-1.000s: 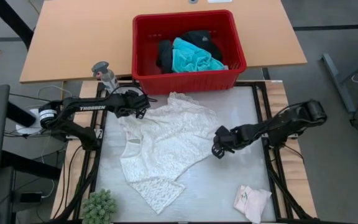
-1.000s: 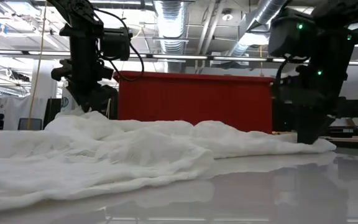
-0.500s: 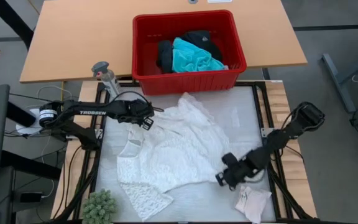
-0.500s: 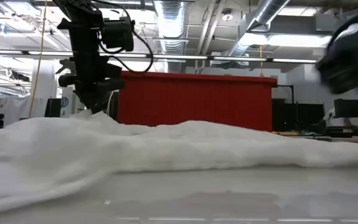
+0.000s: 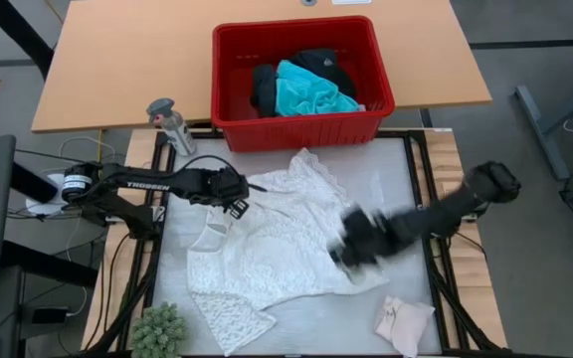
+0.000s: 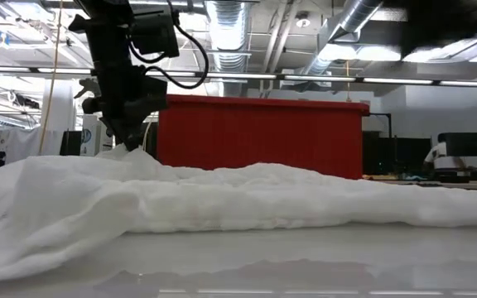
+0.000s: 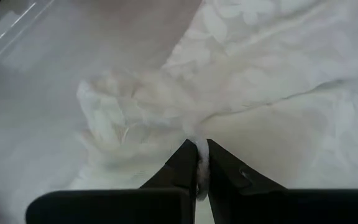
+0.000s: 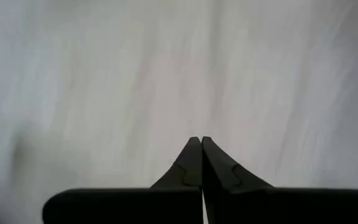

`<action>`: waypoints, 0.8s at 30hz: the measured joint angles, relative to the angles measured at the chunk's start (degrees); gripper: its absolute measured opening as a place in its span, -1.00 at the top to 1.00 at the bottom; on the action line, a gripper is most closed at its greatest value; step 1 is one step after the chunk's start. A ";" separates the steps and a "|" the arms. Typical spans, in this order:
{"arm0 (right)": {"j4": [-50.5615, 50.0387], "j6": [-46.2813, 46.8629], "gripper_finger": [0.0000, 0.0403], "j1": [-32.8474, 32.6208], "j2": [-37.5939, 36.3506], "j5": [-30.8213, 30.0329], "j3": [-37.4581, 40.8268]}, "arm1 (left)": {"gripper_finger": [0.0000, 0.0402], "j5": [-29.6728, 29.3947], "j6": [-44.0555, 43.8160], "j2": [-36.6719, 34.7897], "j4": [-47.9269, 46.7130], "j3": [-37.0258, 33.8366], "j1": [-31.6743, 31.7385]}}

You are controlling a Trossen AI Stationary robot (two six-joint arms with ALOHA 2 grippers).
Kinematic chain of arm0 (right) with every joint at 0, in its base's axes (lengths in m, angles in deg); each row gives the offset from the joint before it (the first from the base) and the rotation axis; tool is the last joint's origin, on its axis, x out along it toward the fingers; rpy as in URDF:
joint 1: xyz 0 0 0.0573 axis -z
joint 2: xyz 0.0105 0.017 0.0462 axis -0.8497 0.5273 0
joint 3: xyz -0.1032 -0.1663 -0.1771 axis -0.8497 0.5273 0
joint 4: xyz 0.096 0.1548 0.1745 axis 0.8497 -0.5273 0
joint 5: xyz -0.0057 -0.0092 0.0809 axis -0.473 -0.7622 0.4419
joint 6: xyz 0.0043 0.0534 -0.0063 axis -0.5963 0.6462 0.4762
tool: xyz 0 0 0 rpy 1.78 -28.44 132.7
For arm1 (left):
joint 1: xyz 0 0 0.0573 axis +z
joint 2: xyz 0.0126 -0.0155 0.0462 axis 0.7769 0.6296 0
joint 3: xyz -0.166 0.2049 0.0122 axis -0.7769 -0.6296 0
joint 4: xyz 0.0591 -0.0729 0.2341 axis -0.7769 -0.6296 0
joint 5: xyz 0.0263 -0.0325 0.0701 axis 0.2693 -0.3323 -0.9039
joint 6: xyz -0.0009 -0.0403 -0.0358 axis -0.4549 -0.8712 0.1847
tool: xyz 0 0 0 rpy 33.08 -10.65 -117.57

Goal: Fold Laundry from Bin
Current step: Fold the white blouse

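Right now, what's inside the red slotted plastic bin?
In the red slotted plastic bin: a turquoise shirt lying over black clothing. Whatever lies beneath them is covered.

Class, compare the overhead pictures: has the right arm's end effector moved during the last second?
Yes. The right end effector, shut, swung toward the near table edge beside the pink-white piece, then back over the white lacy top, toward the red bin.

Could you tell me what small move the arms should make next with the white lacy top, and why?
Probably draw the left pincer slowly outward to spread the cloth. It is shut on a pinch of the white lacy top, which lies rumpled on the table. The right pincer is shut with no cloth showing between its fingers, so it would likely need a fresh grasp first.
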 joint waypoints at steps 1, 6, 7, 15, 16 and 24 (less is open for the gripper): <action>2.76 -5.06 0.91 4.83 0.03 -0.77 0.08 | 0.94 0.06 0.11 -0.02 -0.02 0.00 0.14; 29.30 -35.55 0.92 29.35 1.48 14.24 3.47 | 0.94 1.44 0.22 -0.01 0.17 0.00 0.54; 32.70 -38.27 0.92 33.26 2.41 16.83 4.00 | 0.94 1.66 0.57 0.00 0.20 0.00 0.52; 42.80 -45.58 0.92 48.60 15.11 34.39 4.60 | 0.94 3.02 2.19 0.00 2.98 0.02 0.52; 43.38 -46.15 0.92 48.35 16.82 35.51 4.02 | 0.94 3.52 2.40 0.00 3.55 0.02 0.52; 41.43 -50.33 0.92 47.09 25.79 32.81 -0.61 | 0.94 4.31 1.65 0.00 3.53 0.02 0.52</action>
